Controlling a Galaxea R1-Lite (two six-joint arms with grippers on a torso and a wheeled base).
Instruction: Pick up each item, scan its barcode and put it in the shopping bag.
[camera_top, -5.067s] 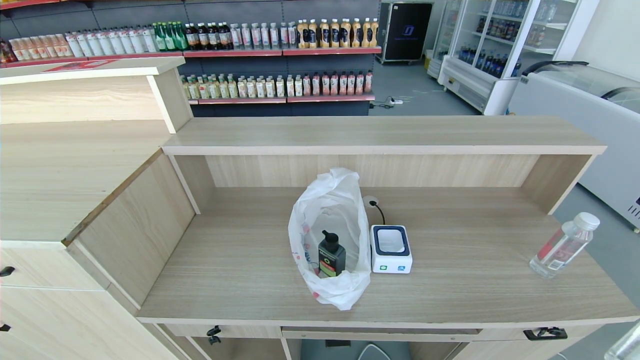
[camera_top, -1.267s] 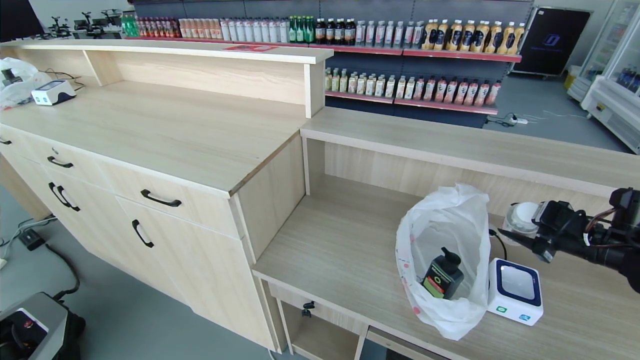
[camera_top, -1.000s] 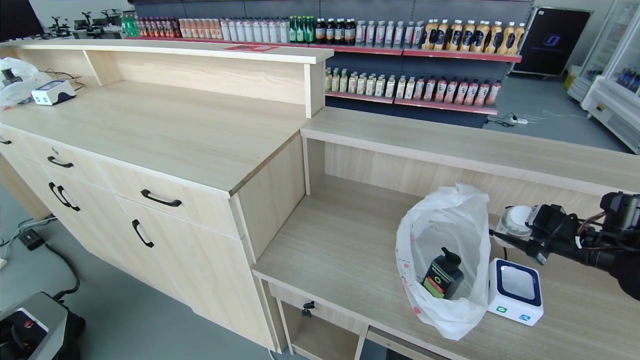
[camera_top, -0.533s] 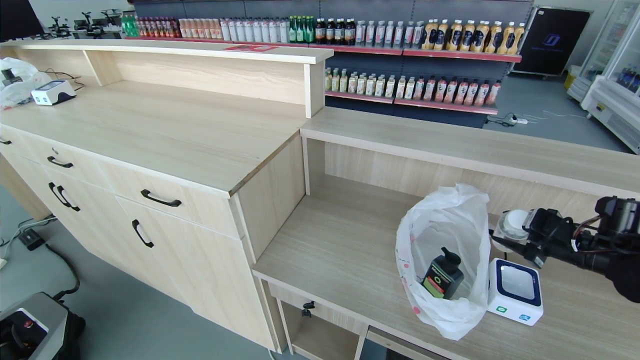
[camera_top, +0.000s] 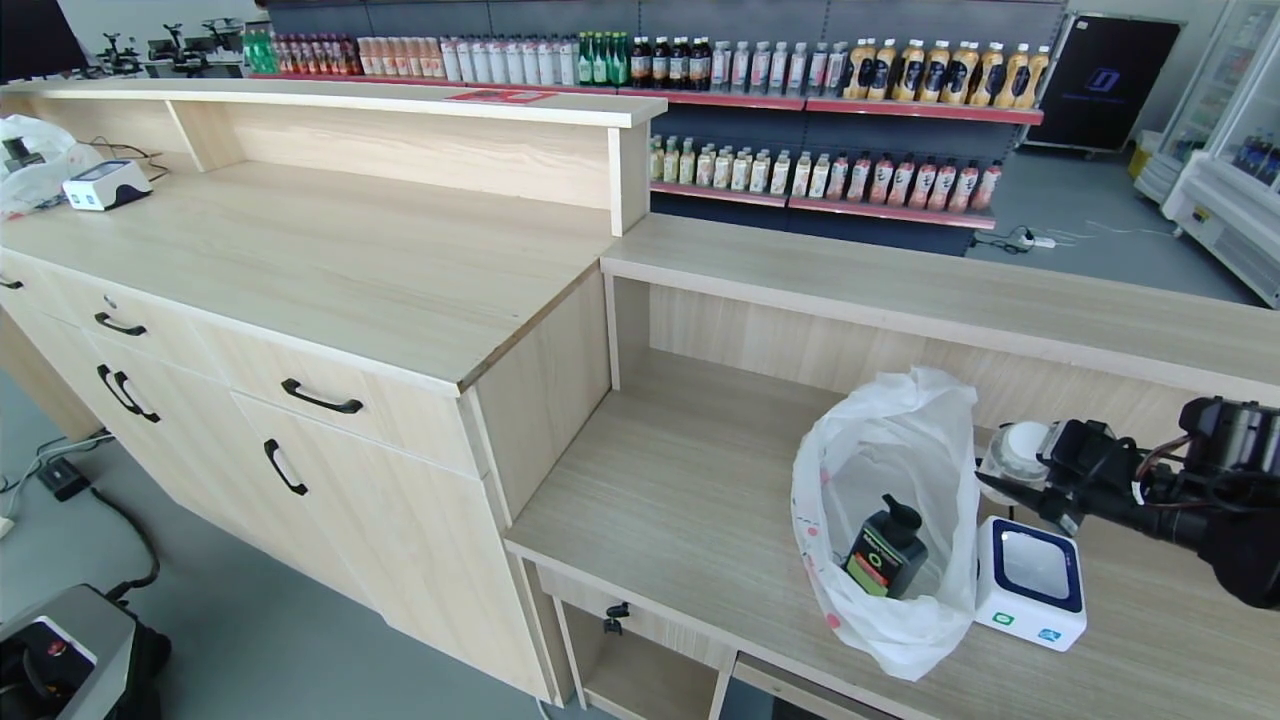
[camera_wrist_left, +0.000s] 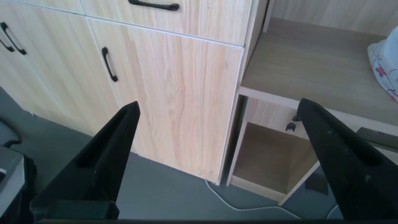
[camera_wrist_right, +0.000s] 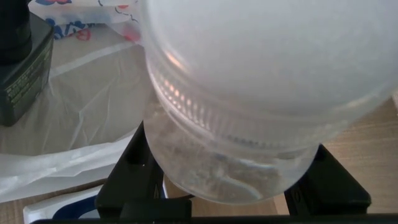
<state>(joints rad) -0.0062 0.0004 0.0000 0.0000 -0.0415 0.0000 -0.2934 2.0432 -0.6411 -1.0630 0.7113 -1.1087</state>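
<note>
Water bottle (camera_top: 1008, 452), clear with a white cap, is hanging above the wooden counter (camera_top: 690, 480) in the head view, and the right gripper (camera_top: 1015, 468) is gripping it, black fingers pressing just below its cap from two sides. It is hovering just past the far edge of the white scanner (camera_top: 1030, 585) and just right of the shopping bag (camera_top: 890, 460). That bag is standing open on the counter, with a dark pump bottle (camera_top: 880, 555) sitting upright inside it.

In the left wrist view, the left gripper (camera_wrist_left: 217, 109) is holding its fingers spread wide with nothing between them (bare floor showing below), and it is hanging near the cabinet doors (camera_wrist_left: 180, 93) with black handles.

In the right wrist view, the water bottle (camera_wrist_right: 249, 93) is sitting crosswise between the right gripper's (camera_wrist_right: 230, 186) two black fingers, touching both. Beyond it the shopping bag (camera_wrist_right: 81, 124) is lying open with the pump bottle (camera_wrist_right: 22, 68) inside.
</note>
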